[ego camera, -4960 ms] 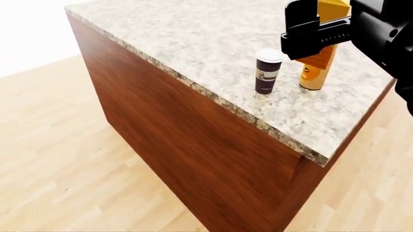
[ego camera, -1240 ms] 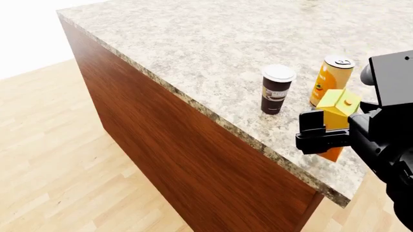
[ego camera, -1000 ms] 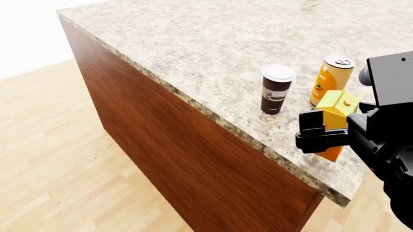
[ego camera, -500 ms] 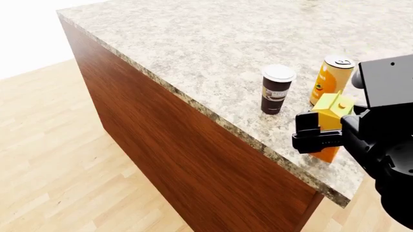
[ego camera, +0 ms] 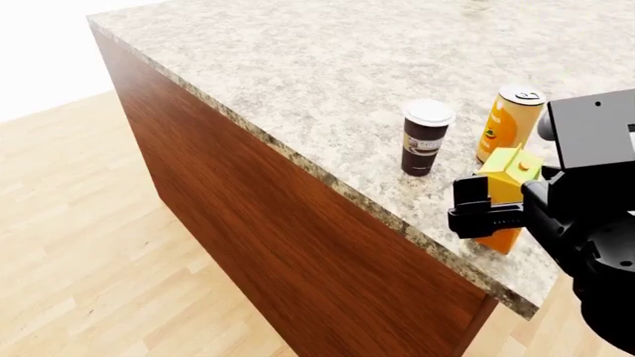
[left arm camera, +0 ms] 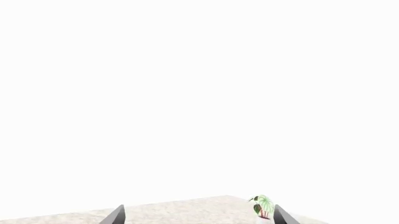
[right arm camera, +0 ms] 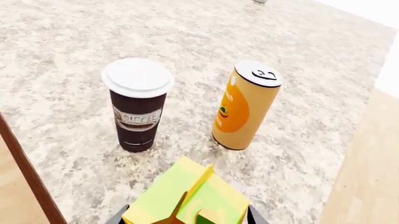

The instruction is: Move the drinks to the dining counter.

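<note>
The dining counter has a beige speckled granite top and dark reddish wood sides. On it stand a dark brown paper cup with a white lid and a tall orange can. My right gripper is shut on the yellow-orange juice carton, held upright near the counter's front corner, just in front of the can. I cannot tell whether its base touches the top. The right wrist view shows the cup, the can and the carton between the fingers. My left gripper is open and empty.
The counter's front edge and right corner are close to the carton. Light wood floor lies to the left and below. In the left wrist view a small potted plant stands on a far granite surface.
My right gripper has brought the carton from above the can down to the near side of it, and over the last second it has sunk a little and edged left.
</note>
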